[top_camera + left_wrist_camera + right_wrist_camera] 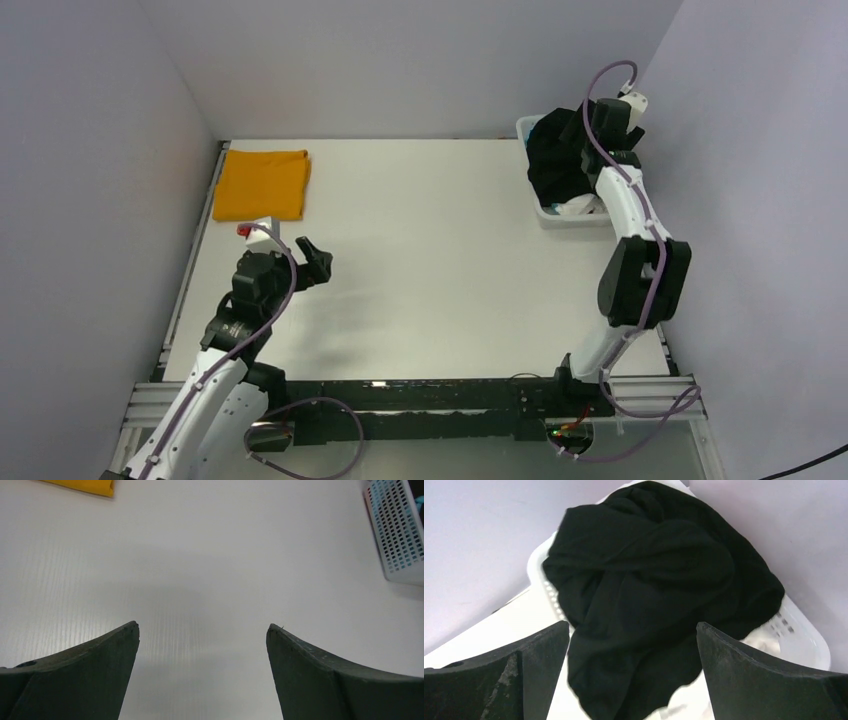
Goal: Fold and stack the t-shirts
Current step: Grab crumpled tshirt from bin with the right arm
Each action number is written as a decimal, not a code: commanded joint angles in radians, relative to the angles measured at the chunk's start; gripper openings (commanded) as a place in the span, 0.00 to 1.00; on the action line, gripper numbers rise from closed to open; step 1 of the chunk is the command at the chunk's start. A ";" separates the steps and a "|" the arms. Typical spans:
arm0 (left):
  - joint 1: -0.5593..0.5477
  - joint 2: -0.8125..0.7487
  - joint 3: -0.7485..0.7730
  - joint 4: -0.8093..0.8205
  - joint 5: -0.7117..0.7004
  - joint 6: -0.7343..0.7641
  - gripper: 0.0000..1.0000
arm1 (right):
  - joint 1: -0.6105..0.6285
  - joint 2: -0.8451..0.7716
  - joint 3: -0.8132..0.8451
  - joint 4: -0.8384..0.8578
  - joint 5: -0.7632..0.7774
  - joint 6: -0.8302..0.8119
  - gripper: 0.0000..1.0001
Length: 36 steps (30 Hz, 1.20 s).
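Far left, the orange-yellow t-shirt (262, 184) lies folded flat, a smooth rectangle, long axis across the table (450, 250); my left gripper (202, 630) gapes empty nearby. At right, the black t-shirt (649, 590), a soft crumpled heap, fills the white lattice basket (809, 640) under my spread, empty right gripper (633, 630).

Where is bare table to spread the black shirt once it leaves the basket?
The middle of the table is bare, from the folded orange t-shirt at far left to the basket at far right. Crowded only at the basket, heaped with the black t-shirt.
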 commanded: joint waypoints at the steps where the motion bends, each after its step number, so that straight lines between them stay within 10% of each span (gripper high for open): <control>1: 0.000 0.028 0.013 0.037 -0.013 0.001 0.99 | -0.040 0.166 0.196 -0.083 -0.060 -0.050 1.00; 10: 0.000 0.030 0.012 0.036 -0.019 -0.001 0.99 | -0.057 0.429 0.409 -0.033 -0.119 -0.064 0.91; 19: 0.000 0.029 0.010 0.041 -0.018 -0.008 0.99 | -0.058 0.329 0.466 0.062 -0.133 -0.117 0.00; 36: -0.001 0.000 -0.008 0.048 0.002 -0.023 1.00 | 0.022 -0.039 0.592 0.126 -0.470 -0.112 0.00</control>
